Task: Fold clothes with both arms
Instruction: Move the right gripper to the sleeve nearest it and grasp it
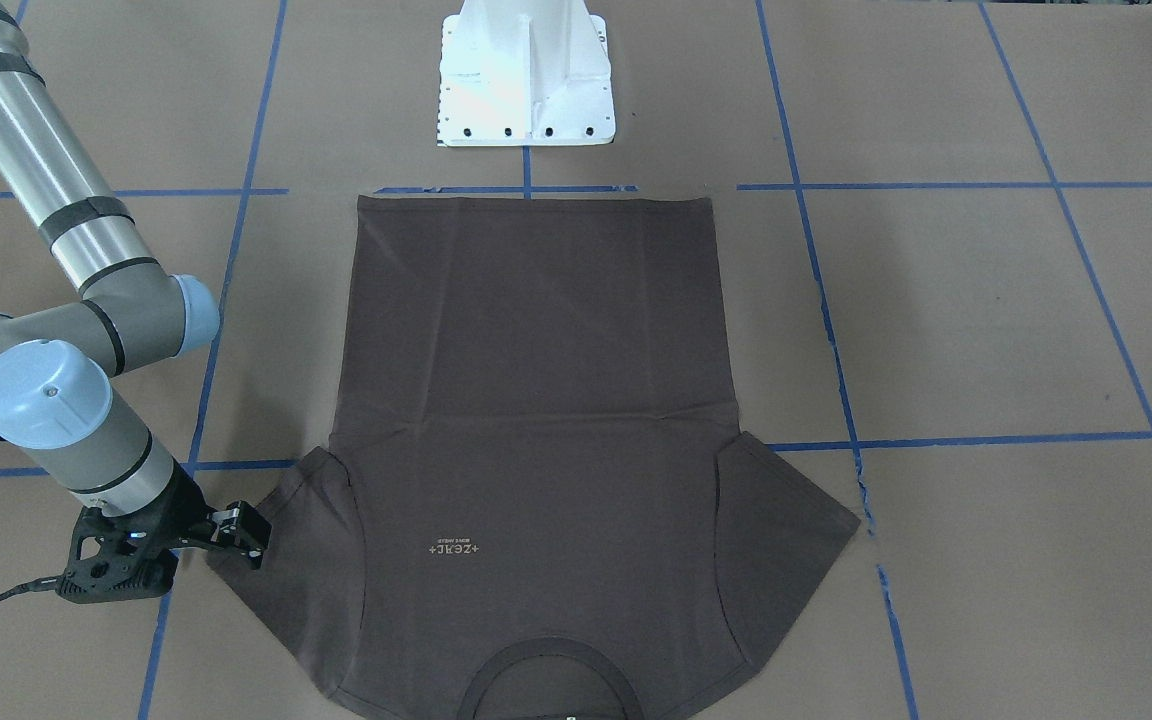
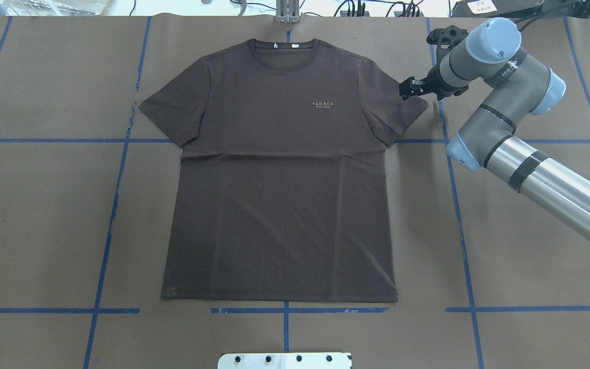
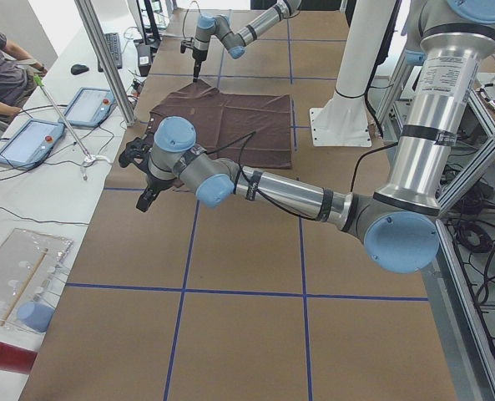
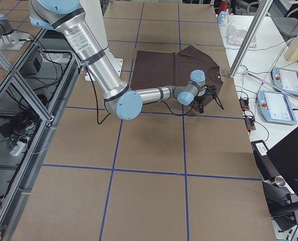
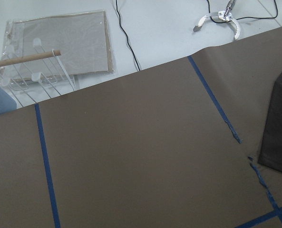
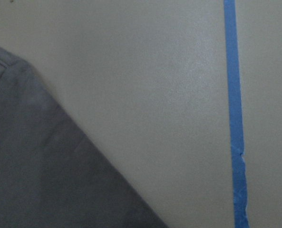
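A dark brown-grey T-shirt (image 2: 279, 195) lies flat and spread out on the brown paper table, with its collar (image 2: 285, 51) at the far side and its hem near the robot's base. The pale chest logo (image 2: 327, 104) faces up. My right gripper (image 2: 410, 88) sits low at the outer edge of the shirt's sleeve (image 1: 296, 560); its fingers look open and hold nothing. The right wrist view shows that sleeve's edge (image 6: 45, 180) close up. My left gripper (image 3: 147, 196) hangs above bare table beside the other sleeve (image 5: 278, 128); I cannot tell its state.
The white pedestal base (image 1: 526, 70) stands just behind the hem. Blue tape lines (image 2: 116, 205) grid the paper. Beyond the far edge, a white side table holds tablets (image 3: 84, 107), cables and a metal post (image 3: 105, 58). A person (image 3: 1, 67) sits there.
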Controlling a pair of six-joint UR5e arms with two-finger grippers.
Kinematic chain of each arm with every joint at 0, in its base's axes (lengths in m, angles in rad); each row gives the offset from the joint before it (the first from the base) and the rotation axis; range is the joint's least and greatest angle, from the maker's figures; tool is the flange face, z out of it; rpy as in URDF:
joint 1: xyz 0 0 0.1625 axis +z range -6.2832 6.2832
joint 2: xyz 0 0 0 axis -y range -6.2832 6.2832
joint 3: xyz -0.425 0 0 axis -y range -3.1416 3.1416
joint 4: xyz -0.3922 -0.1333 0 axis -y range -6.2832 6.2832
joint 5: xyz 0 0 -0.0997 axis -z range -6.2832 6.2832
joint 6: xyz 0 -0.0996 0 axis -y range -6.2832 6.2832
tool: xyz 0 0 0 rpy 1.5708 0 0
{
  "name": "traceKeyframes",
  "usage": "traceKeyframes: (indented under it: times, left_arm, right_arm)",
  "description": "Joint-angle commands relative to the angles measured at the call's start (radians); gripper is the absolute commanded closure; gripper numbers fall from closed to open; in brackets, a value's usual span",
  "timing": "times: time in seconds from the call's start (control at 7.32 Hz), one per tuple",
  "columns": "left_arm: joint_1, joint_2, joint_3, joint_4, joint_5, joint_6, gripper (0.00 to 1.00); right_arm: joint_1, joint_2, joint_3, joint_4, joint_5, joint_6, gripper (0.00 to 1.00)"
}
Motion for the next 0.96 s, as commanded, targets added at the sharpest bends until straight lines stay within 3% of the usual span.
traceKeyframes:
  times: [0.0, 0.27, 0.41, 0.55, 0.82]
  left_arm:
    - [0.0, -0.001, 0.002, 0.0, 0.0, 0.0, 0.0]
    - [0.0, -0.001, 0.003, 0.0, 0.0, 0.001, 0.0]
    - [0.0, -0.001, 0.003, 0.0, 0.0, 0.0, 0.0]
    - [0.0, -0.002, 0.003, 0.0, 0.0, 0.0, 0.0]
    - [0.0, -0.002, 0.003, 0.002, 0.0, 0.0, 0.0]
  right_arm:
    - [-0.005, -0.004, -0.004, -0.003, 0.0, 0.002, 0.09]
    - [-0.005, -0.004, -0.004, -0.005, 0.002, 0.001, 0.62]
    - [-0.005, -0.004, -0.004, -0.005, 0.002, -0.005, 0.82]
    - [-0.006, -0.004, -0.004, -0.005, 0.003, -0.006, 0.97]
    - [-0.006, -0.002, 0.002, 0.0, 0.005, -0.004, 1.0]
